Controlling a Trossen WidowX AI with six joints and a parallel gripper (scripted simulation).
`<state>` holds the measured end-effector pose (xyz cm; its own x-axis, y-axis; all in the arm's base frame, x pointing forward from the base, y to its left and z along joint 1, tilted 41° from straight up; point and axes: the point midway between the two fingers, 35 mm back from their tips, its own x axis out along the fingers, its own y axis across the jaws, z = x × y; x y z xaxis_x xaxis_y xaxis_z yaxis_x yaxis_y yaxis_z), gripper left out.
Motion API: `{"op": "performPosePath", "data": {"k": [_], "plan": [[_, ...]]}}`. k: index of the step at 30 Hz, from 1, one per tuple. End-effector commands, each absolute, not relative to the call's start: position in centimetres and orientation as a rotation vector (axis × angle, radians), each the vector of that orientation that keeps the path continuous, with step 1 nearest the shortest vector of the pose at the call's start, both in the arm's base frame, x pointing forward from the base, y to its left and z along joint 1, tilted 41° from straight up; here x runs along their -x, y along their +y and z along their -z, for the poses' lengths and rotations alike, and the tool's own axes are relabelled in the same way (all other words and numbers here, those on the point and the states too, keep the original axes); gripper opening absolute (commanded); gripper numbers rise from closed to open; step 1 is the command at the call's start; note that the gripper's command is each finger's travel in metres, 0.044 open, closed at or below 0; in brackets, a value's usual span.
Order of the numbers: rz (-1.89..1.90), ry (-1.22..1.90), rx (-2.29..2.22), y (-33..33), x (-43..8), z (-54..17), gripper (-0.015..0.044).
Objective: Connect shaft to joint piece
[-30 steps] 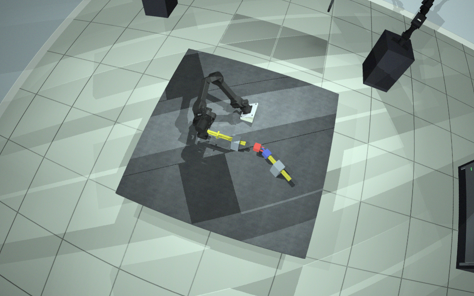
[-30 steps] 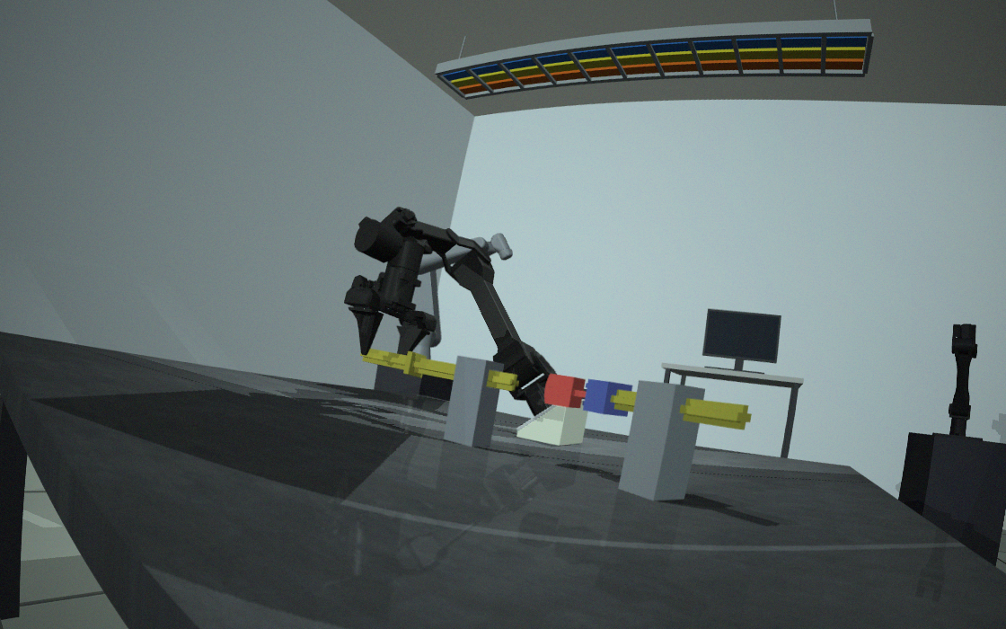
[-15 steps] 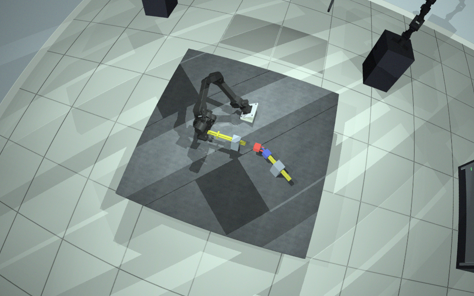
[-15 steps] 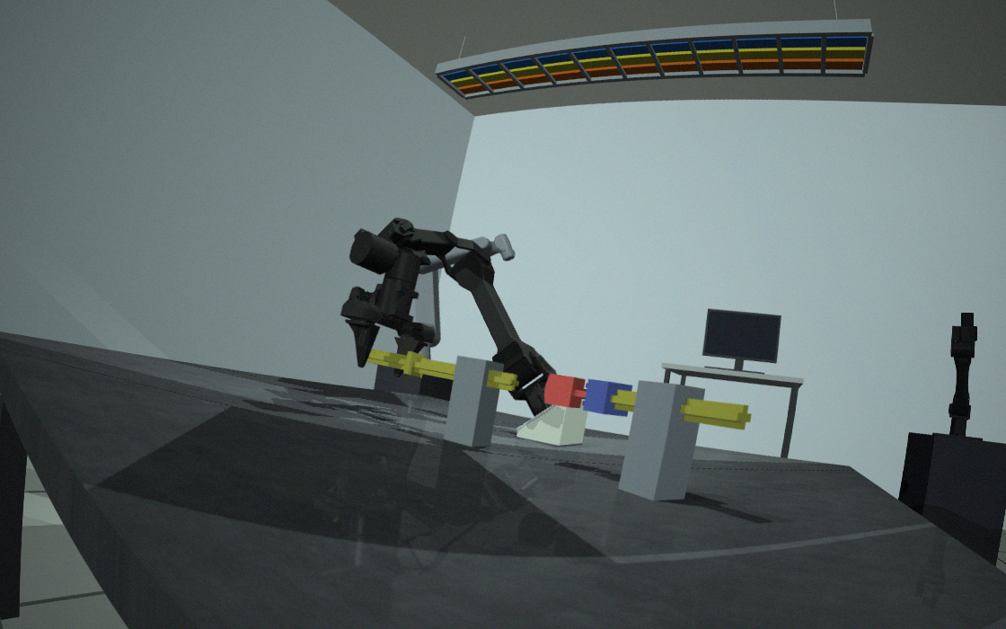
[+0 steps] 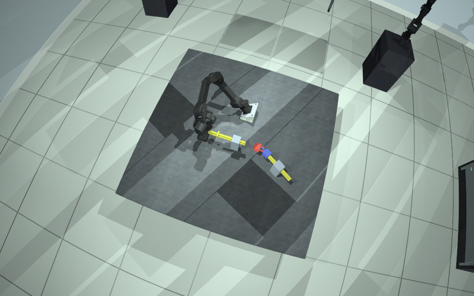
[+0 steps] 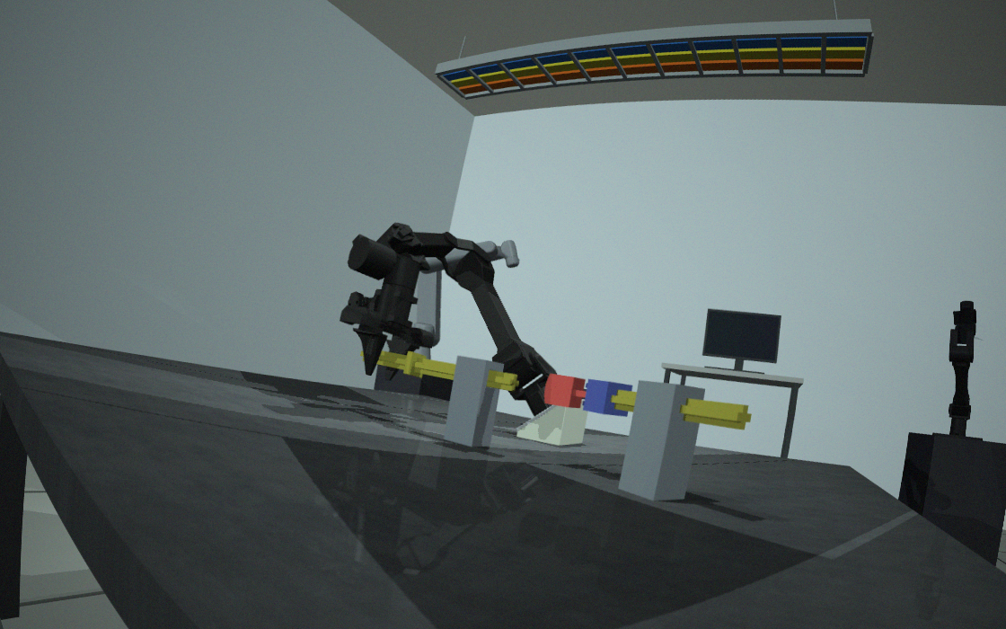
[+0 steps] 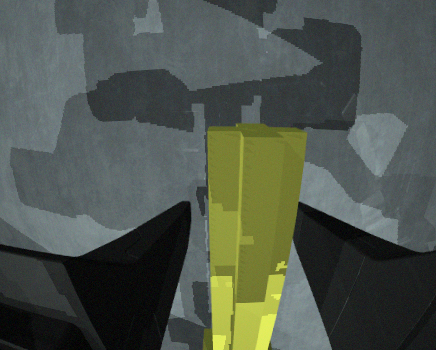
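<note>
My gripper (image 6: 382, 367) (image 7: 239, 210) points down, part open, its fingers on either side of the second shaft's outer end. In the wrist view a gap shows at the left finger; the right finger looks close to or against the shaft. The yellow second shaft (image 5: 227, 137) (image 6: 435, 368) (image 7: 255, 200) has a collar (image 5: 217, 134) (image 6: 410, 362) and passes through its grey block (image 5: 235, 142) (image 6: 472, 403). The red joint piece (image 5: 257, 147) (image 6: 563, 391) faces the shaft's inner end across a gap. It hangs on the blue part (image 5: 266, 153) (image 6: 608, 397) of the fixed shaft (image 5: 285, 175) (image 6: 713, 412).
The fixed shaft's grey block (image 5: 277, 168) (image 6: 658, 441) stands on the dark table (image 5: 194, 191) (image 6: 334, 508). My arm's pale base (image 5: 249, 116) (image 6: 565, 429) stands behind the second shaft's block and the joint in the exterior view.
</note>
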<state>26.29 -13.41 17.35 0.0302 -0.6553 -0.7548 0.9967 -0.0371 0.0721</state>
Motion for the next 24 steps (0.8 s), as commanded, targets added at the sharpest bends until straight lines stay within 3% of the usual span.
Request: {"op": "performPosePath", "data": {"k": [1,2,15,17,24], "plan": [[1.465,0.606,-0.733,-13.42,-26.31,-17.34,0.0125],[1.465,0.606,-0.733,-13.42,-26.31,-17.34,0.0102],[1.465,0.606,-0.733,-13.42,-26.31,-17.34,0.0102],[1.465,0.606,-0.733,-13.42,-26.31,-17.34,0.0067],[1.467,0.604,-0.735,-13.42,-26.30,-17.34,0.0067]]}}
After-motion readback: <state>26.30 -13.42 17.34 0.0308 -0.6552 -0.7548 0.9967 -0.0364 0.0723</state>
